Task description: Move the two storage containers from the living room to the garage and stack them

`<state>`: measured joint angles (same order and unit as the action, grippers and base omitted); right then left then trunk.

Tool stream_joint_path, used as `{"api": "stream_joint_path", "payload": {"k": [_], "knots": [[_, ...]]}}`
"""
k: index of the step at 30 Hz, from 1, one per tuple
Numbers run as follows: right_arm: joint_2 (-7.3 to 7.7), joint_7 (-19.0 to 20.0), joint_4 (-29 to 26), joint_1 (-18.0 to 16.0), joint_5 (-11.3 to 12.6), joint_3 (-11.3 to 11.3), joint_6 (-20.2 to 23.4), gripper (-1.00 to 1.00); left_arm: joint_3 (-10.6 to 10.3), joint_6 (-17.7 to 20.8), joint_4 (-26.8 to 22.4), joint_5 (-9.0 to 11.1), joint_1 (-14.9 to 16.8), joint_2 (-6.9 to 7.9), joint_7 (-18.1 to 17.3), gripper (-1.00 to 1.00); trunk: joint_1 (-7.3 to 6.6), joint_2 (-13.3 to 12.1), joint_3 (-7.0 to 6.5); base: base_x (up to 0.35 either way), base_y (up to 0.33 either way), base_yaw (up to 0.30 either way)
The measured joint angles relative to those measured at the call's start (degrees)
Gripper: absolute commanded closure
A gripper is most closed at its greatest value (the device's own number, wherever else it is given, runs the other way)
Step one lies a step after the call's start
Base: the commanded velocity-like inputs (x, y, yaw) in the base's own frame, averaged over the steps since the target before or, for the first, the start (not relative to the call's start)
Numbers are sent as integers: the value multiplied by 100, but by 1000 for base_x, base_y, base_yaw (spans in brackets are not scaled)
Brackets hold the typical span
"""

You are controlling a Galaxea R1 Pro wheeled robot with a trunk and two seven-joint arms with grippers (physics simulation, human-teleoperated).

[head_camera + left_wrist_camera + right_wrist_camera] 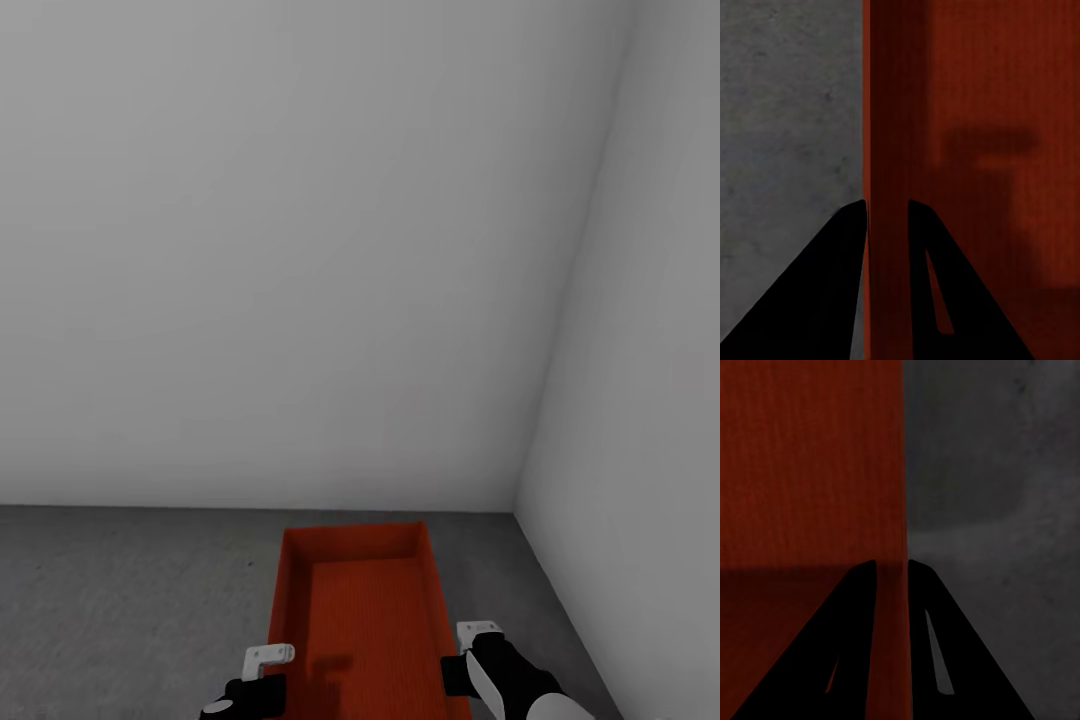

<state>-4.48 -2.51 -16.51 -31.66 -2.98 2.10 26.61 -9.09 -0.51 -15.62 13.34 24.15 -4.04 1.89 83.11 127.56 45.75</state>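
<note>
One orange-red storage container [360, 620], topless with a ribbed bottom, lies lengthwise in front of me over the dark grey garage floor [130, 600]. My left gripper [274, 674] is shut on its left long wall [889, 112], one finger inside and one outside. My right gripper [452, 672] is shut the same way on the right long wall [904, 472]. In the wrist views the left gripper [886, 204] and the right gripper [892, 562] each straddle a thin wall edge, with speckled floor [787, 112] beyond. I cannot tell whether the container touches the floor.
Two plain pale grey walls meet in a corner [518, 505] just beyond the container's far end. The right-hand wall [640, 450] runs close along my right side. Open concrete floor stretches away to the left of the container.
</note>
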Motion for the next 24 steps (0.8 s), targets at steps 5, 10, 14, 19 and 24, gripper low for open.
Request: {"api": "stream_joint_path", "payload": {"k": [5, 10, 14, 19, 24], "knots": [[2, 3, -1, 2, -1, 1, 0, 100, -2, 0, 1, 1, 0, -2, 3, 100, 110, 201, 90, 0, 0, 0], [5, 7, -1, 0, -1, 0, 0, 100, -3, 0, -2, 2, 0, -4, 6, 100, 220, 401, 179, 0, 0, 0], [6, 9, -2, -1, -2, 1, 0, 100, -5, 0, -5, 4, 0, -6, 9, 100, 308, 562, 251, 0, 0, 0], [8, 13, -3, 0, -4, 2, 0, 100, -8, 0, -5, 6, 0, -7, 12, 100, 417, 762, 341, 0, 0, 0], [12, 18, -3, 1, -4, 2, 0, 100, -11, 0, -5, 7, 0, -11, 17, 100, 527, 963, 431, 0, 0, 0]]}}
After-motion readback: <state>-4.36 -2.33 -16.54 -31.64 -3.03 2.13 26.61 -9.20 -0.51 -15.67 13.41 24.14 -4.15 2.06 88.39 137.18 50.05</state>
